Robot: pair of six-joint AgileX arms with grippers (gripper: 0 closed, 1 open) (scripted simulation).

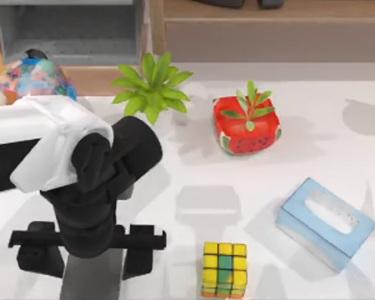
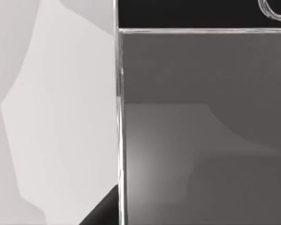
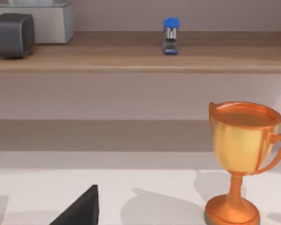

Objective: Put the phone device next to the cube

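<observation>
- Phone (image 2: pixel 201 131) sits closest to the lens in the left wrist view: a flat grey slab with a thin bright edge, a black band along one end and part of a small ring in that band.
- From above, the phone (image 1: pixel 90 278) lies flat on the white table (image 1: pixel 194 169) at the near-left. Most of it is covered by the left arm, and a plain grey strip shows beneath it.
- Left gripper (image 1: pixel 87 250) hangs directly over the phone. Its two black fingers (image 1: pixel 140 250) are one on each side of the slab with no gap on either side, so it is holding the phone. One dark fingertip (image 2: pixel 100 213) shows just beside the phone's long edge.
- Cube (image 1: pixel 224 270) stands to the right of the phone, clearly apart from it. It is mostly yellow, with green squares down the middle and orange at the base.
- Step in hand, as I judge it: lifting the gripped phone to carry it to the cube.
- To do it well:
  - Stay centred across the width and keep hold of the thin edges.
  - Hold squarely, because a thin slab can tip or slide out of a skewed pinch.
  - Lift it level, carry it right, and set it down just beside the cube without nudging it.
- The blue tissue box (image 1: pixel 325 222) and the red melon-patterned planter (image 1: pixel 247 125) lie beyond the cube and off the likely path.
- Right gripper (image 3: pixel 82 211) is parked and faces a shelf and an orange trophy (image 3: pixel 241 154). I cannot tell whether it is spread or closed.
</observation>
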